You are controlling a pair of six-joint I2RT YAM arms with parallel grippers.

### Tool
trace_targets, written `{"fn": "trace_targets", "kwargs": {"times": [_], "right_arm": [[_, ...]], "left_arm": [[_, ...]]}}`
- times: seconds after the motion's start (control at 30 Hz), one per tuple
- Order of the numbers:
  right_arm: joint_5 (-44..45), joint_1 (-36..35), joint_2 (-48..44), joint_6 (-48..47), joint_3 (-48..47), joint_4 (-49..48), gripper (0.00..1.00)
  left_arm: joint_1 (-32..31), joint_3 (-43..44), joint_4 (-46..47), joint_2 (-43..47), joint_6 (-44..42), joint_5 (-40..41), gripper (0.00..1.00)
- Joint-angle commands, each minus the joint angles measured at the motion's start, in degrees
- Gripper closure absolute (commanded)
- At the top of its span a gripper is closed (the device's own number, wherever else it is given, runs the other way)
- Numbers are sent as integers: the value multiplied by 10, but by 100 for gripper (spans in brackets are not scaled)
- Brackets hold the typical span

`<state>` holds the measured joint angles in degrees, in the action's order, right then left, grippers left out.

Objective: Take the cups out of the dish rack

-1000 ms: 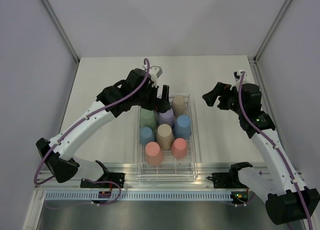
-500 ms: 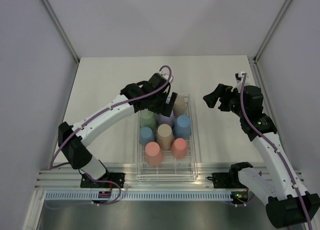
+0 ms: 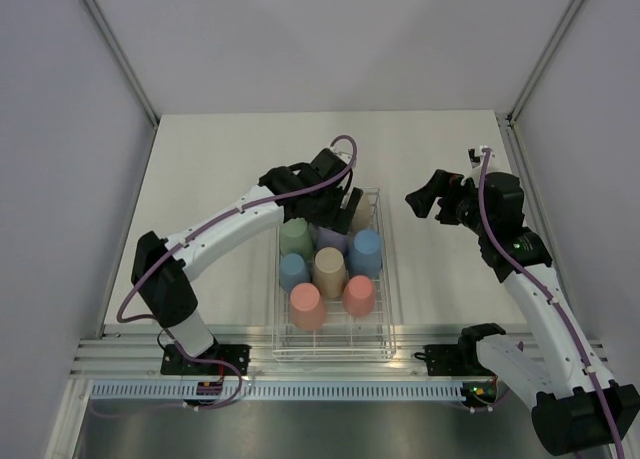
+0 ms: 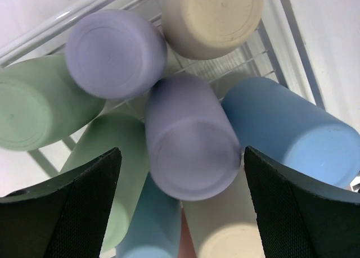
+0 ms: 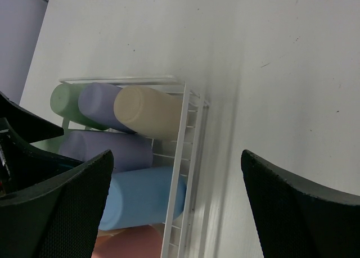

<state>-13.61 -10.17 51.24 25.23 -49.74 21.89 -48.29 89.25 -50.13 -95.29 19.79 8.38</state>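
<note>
Left gripper (image 4: 181,152), jaws open astride the middle purple cup (image 4: 188,123), should centre and lower before closing; right gripper (image 5: 175,157) hangs open

Top external: overhead, from behind the arm bases; dish rack (image 3: 330,341) centre frame;
Left wrist: close, straight down on cups (image 4: 191,140);
Right wrist: oblique, farther; same rack lower left.

The dish rack (image 3: 335,341) lies on the table (image 3: 200,169), centred, running near to far. The cups (image 3: 329,271) stand packed in its far and middle parts. The left gripper (image 4: 181,151) hangs over the far cups; the right gripper (image 3: 417,197) is right of the rack, apart.
</note>
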Motion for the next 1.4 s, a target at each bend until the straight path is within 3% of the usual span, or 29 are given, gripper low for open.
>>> {"fn": "trace_targets", "kwargs": {"times": [0.0,0.27,0.37,0.6,0.7,1.0,1.23,1.33,1.37], "right_arm": [[8,-2,0,0,3,-6,2],[9,-2,5,5,10,-15,2],[10,-2,8,5,11,-15,2],[11,-2,8,5,14,-17,2],[13,-2,8,6,14,-17,2],[13,-2,3,9,18,-28,2],[-2,-2,6,27,16,-55,2],[-67,-2,10,48,25,-103,2],[-138,-2,11,60,42,-128,2]], "left_arm": [[-9,15,32,-12,-21,-20,8],[-18,11,39,-33,-17,-35,16],[-22,2,40,-37,-11,-25,25],[-23,0,38,-29,-11,18,81],[-23,7,34,-17,-12,38,96],[-23,72,27,90,-12,95,98],[-23,-60,214,274,13,24,98],[-22,-119,290,340,28,-19,98],[-22,-131,303,351,34,-30,98]]}}
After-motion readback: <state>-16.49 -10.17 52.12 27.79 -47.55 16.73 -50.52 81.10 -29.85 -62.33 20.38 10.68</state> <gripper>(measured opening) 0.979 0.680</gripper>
